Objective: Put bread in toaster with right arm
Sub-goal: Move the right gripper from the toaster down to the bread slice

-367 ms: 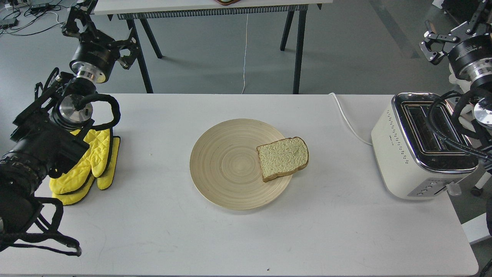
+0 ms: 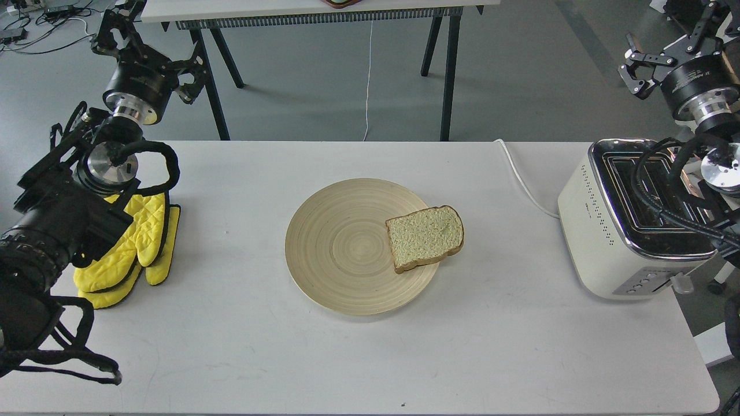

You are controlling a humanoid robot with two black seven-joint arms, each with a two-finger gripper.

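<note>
The bread point(image 2: 425, 238) lies flat on the right edge of a round wooden plate point(image 2: 341, 248) at the table's middle, its crust hanging a little over the rim. The cream toaster point(image 2: 613, 231) stands at the table's right edge, chrome slots up and empty. My right gripper point(image 2: 668, 46) is held high behind the toaster, open and empty, far from the bread. The right arm's cables point(image 2: 665, 211) drape across the toaster's top. My left gripper point(image 2: 151, 52) is raised at the far left, open and empty.
Yellow oven mitts point(image 2: 130, 251) lie at the table's left under my left arm. The toaster's white cord point(image 2: 523, 182) runs over the table right of the plate. A second table's black legs point(image 2: 445, 75) stand behind.
</note>
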